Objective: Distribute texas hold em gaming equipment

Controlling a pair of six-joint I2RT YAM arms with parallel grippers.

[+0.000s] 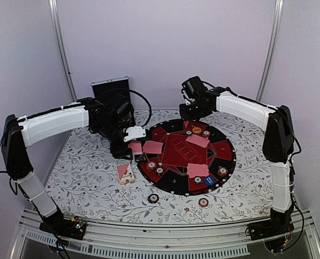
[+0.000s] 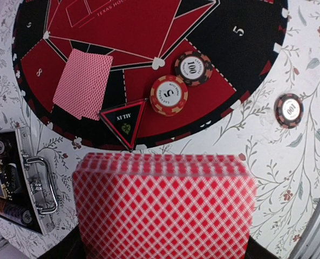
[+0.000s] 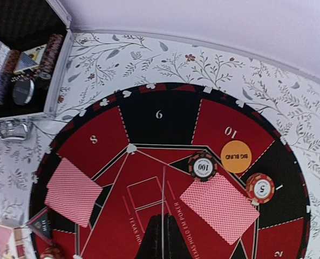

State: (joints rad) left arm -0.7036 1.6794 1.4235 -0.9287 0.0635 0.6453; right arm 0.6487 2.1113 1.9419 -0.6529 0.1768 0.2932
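My left gripper [image 1: 133, 139] hangs at the round poker mat's [image 1: 173, 186] left rim, shut on a deck of pink-backed playing cards [image 2: 165, 208] that hides its fingers. My right gripper [image 3: 163, 215] hovers over the mat's far side, shut on a single card [image 3: 163, 189] seen edge-on. Face-down cards lie at seat 8 [image 3: 73, 191], seat 10 [image 3: 220, 209] and the near right [image 1: 197, 170]. Striped chips [image 3: 203, 167] [image 3: 260, 187] sit beside the orange button [image 3: 236, 156]. A blue button [image 1: 209, 181] lies near right. The pink box [image 1: 126, 174] lies left of the mat.
The open silver-edged black case [image 1: 110, 90] stands at the back left with chip rows inside [image 3: 50, 51]. Two chips [image 1: 153, 198] [image 1: 203, 202] lie on the floral cloth in front of the mat. A black all-in triangle [image 2: 124, 121] sits on the mat's left edge.
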